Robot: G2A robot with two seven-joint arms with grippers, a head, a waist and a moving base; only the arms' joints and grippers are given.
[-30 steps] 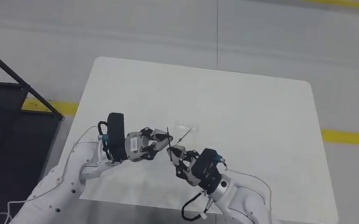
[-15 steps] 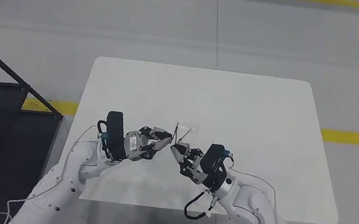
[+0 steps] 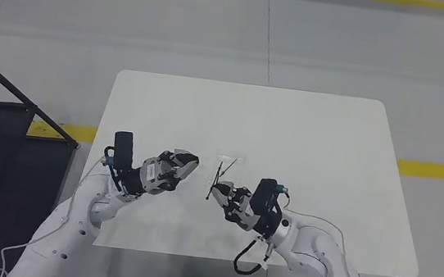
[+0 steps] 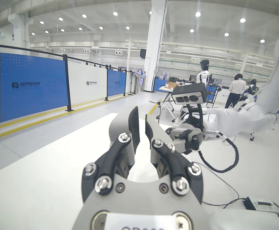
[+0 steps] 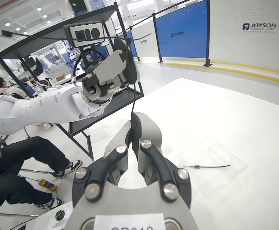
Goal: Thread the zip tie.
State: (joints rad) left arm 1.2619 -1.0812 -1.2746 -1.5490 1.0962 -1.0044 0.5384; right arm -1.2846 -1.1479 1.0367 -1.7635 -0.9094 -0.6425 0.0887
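My right gripper [image 3: 214,191] [image 5: 132,124] hovers over the front middle of the white table [image 3: 328,151], shut on a thin black zip tie [image 3: 216,177] [image 5: 133,102]. The strap rises from between its pads, and near its upper end a thin black strand crosses it; I cannot tell whether this is a threaded loop. My left gripper [image 3: 188,161] [image 4: 141,115] hangs a short way to the left of the tie, apart from it. Its pads stand slightly open with nothing between them.
A clear plastic sheet [image 3: 232,156] [image 5: 213,156] lies just beyond the grippers with a second black zip tie [image 5: 209,166] on it. A black rack [image 3: 13,90] stands off the table's left side. Bare tabletop stretches to the right and back.
My left gripper has drawn back to the left, away from the zip tie. My right gripper has shifted slightly and still holds the tie, its far end now leaning to the right.
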